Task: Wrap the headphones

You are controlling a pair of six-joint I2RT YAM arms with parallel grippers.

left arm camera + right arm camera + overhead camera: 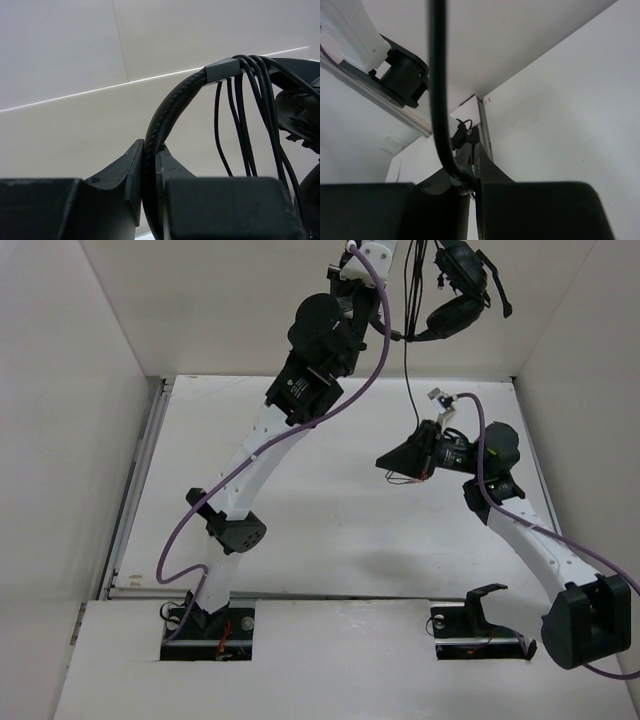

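Left hand (pixel 149 155): clenched on the padded headband (pixel 167 107), jaws nearly together with only the band's thickness between them.
Headphones (pixel 458 285): held high at the far side, well above the worktop (pixel 330 530), ear cups to the right of the band.
Cord (pixel 437 75): several turns draped over the headband by its grey clip (pixel 224 70), strands hanging slack beside an ear cup (pixel 300 110); one long tail drops straight down towards the right hand.
Right hand (pixel 471 165): pinched tight on the cord near its lower end, fingers (pixel 492 172) almost meeting; cord bends sharply where it enters the grip.
Step in hand: judged to be carrying a further turn of cord up and over the band.
Doing it well: keep light, even tension so the earlier turns stay seated; lay the new turn just beside them, not across; hold the headset steady and level meanwhile; swing wide of the purple arm cable (pixel 481 450); avoid tugging hard enough to twist the band out of the left grip.
Progress: partly wrapped, by the look of the loops; a long tail is left to take up.
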